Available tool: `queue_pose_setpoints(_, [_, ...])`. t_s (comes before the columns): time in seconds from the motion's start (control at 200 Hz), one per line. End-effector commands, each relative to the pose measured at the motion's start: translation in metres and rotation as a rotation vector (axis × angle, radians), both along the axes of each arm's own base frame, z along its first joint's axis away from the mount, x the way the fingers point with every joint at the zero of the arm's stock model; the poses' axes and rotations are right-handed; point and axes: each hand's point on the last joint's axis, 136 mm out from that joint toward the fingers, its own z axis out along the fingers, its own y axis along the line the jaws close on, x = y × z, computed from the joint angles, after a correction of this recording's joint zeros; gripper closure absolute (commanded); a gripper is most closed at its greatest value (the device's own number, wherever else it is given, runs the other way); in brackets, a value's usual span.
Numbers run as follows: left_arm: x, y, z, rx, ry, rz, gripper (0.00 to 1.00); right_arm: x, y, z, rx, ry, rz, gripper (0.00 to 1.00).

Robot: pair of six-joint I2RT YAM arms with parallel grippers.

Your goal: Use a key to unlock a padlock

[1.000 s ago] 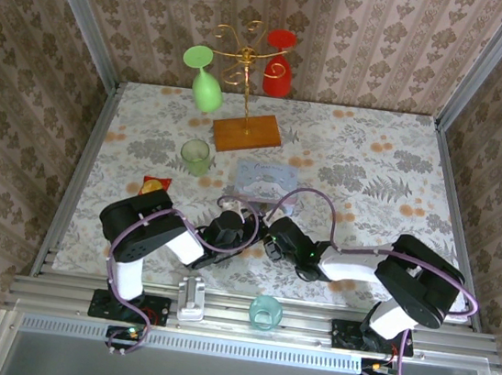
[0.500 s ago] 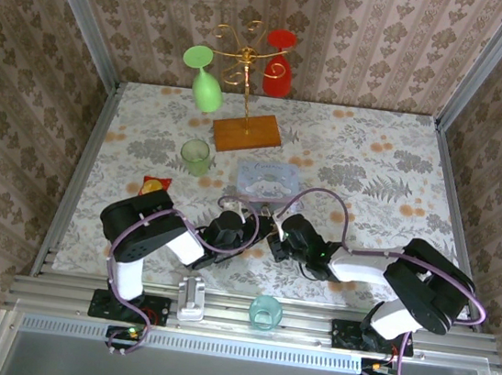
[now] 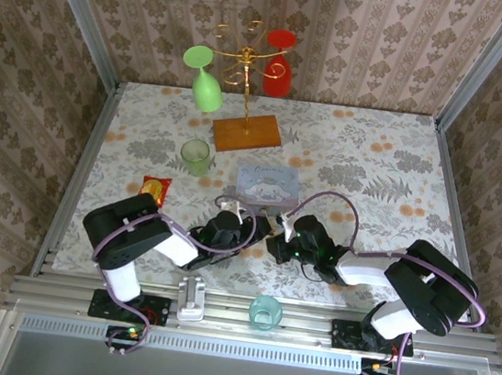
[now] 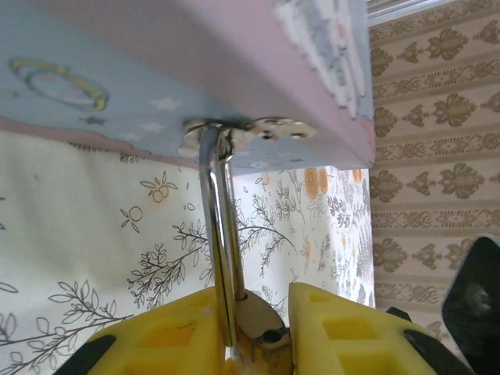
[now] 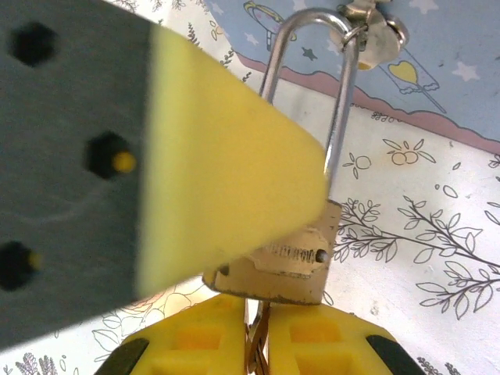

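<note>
Right wrist view: nearest, the right pincer [image 5: 256,351] is pinching the key [image 5: 258,324] at the underside of the padlock [image 5: 275,262], whose shackle [image 5: 342,117] is threading the hasp [image 5: 376,27] of the pale blue tin [image 5: 469,55] beyond. Left wrist view: the left pincer [image 4: 250,332] is straddling the padlock narrowly; whether it is clamping I cannot tell. With that hold slack, twisting the key is risking swinging the whole padlock, or slipping the key out.

The lid of the pale blue tin has a word written on it. The padlock [image 5: 269,266] has a short stamped line on its brass body, too blurred to read.
</note>
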Motion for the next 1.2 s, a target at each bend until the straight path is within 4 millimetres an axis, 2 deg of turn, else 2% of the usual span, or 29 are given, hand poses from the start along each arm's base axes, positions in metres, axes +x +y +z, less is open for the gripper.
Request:
queue_pose_setpoints(0.0, [0.008, 0.017, 0.0, 0.083, -0.047, 0.034, 0.7, -0.003, -0.002, 0.002, 0.041, 0.018, -0.012, 0.87])
queue_pose_setpoints(0.06, [0.011, 0.021, 0.0, 0.1, -0.051, 0.042, 0.67, -0.004, -0.002, 0.002, 0.047, 0.024, -0.014, 0.88])
queue_pose_setpoints(0.21, [0.015, 0.027, 0.0, 0.126, -0.059, 0.046, 0.66, -0.007, -0.002, -0.002, 0.054, 0.041, -0.012, 0.88])
queue_pose_setpoints(0.43, [0.012, 0.018, -0.008, 0.187, -0.058, -0.025, 0.66, -0.009, 0.001, -0.001, 0.142, 0.089, -0.015, 0.87])
queue_pose_setpoints(0.51, [0.012, 0.014, -0.011, 0.258, -0.071, -0.07, 0.7, -0.01, 0.004, 0.001, 0.183, 0.111, -0.011, 0.86])
queue_pose_setpoints(0.575, [0.012, 0.016, -0.012, 0.301, -0.079, -0.079, 0.78, -0.011, 0.004, 0.0, 0.194, 0.119, -0.01, 0.86])
queue_pose_setpoints(0.625, [0.013, 0.019, -0.012, 0.326, -0.095, -0.083, 0.8, -0.011, 0.003, 0.001, 0.207, 0.119, -0.018, 0.86])
queue_pose_setpoints(0.755, [0.015, 0.026, -0.016, 0.444, -0.126, -0.121, 0.8, -0.012, -0.001, 0.0, 0.247, 0.145, -0.027, 0.86])
queue_pose_setpoints(0.88, [0.015, 0.024, -0.019, 0.55, -0.151, -0.192, 0.8, -0.012, -0.001, 0.001, 0.277, 0.17, -0.022, 0.85])
queue_pose_setpoints(1.07, [0.017, 0.025, -0.015, 0.575, -0.178, -0.192, 0.8, -0.01, -0.005, -0.003, 0.318, 0.212, -0.04, 0.83])
queue_pose_setpoints(1.195, [0.019, 0.027, -0.018, 0.594, -0.181, -0.197, 0.8, -0.009, -0.008, -0.009, 0.322, 0.243, -0.052, 0.76])
